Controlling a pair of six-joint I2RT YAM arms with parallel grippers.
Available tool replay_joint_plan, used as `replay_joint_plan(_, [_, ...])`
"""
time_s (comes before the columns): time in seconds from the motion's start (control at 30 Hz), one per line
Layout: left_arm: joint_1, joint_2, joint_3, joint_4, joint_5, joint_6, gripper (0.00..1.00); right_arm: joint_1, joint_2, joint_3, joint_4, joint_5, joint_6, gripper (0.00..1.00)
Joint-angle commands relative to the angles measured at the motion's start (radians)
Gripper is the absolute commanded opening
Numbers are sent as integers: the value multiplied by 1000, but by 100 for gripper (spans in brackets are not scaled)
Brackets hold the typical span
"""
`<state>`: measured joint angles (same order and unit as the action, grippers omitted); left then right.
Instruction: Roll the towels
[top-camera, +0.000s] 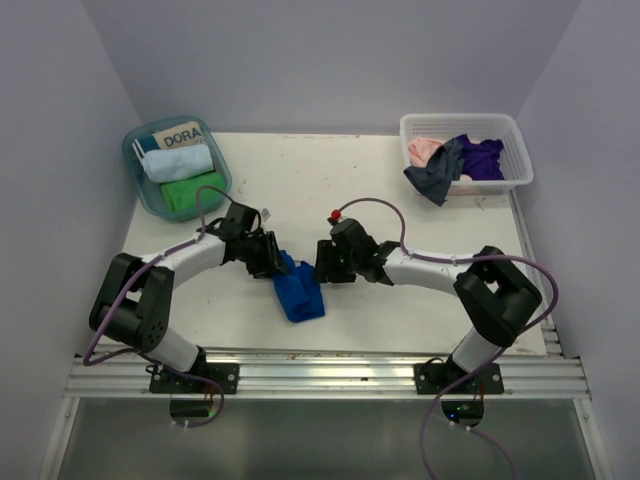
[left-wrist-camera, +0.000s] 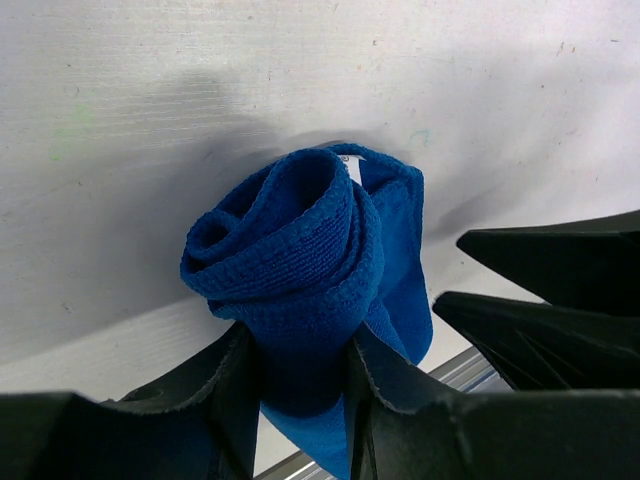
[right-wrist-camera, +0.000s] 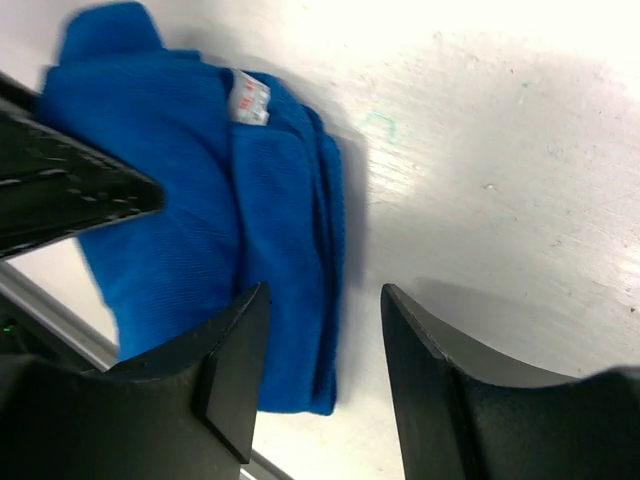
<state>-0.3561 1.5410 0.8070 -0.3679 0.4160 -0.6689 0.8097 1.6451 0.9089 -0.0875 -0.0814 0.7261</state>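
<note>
A white table (top-camera: 330, 180) is enclosed on three sides by plain pale grey walls: a back wall (top-camera: 330, 60) at the far edge, a left wall (top-camera: 50, 150) and a right wall (top-camera: 590, 150). In the wrist views the tabletop is seen to be scuffed and lightly speckled, with a faint greenish mark (right-wrist-camera: 380, 125). An aluminium rail (top-camera: 330, 378) is fixed along the near edge, and a dull grey surface (top-camera: 320, 440) is seen below it. The scene is lit evenly, with soft shadows cast, and a bright glare is thrown on the tabletop in the right wrist view.

A lab test cell: white table (top-camera: 300, 170) boxed by plain walls (top-camera: 320, 60).
</note>
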Motion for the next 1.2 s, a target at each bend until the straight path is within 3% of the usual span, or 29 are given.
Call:
replay_joint_plan(0.0, [-7,8,18,3,14,17,33,0,48,38,-12,-20,-31,51])
replay_joint_plan(0.2, [-7,10,18,3,18,20,33,3,100,45,9,-69,-60,45])
replay_joint_plan(0.3, [-7,11,18,1,24,26,32,3,127,47,14,-70,-73,30])
replay_joint_plan(0.33, [-7,11,18,1,30,35,32,3,136,50,3,-67,-82,15])
replay_joint_plan(0.4, [-9,10,23,-6,41,46,31,2,145,59,-11,-38,-91,1])
replay_joint_plan(0.73, [-17,28,58,-37,118,130,31,-35,212,185,-112,5,-267,0])
replay_joint_plan(1.17, [-20,99,60,-28,101,104,31,-49,220,202,-124,19,-332,0])
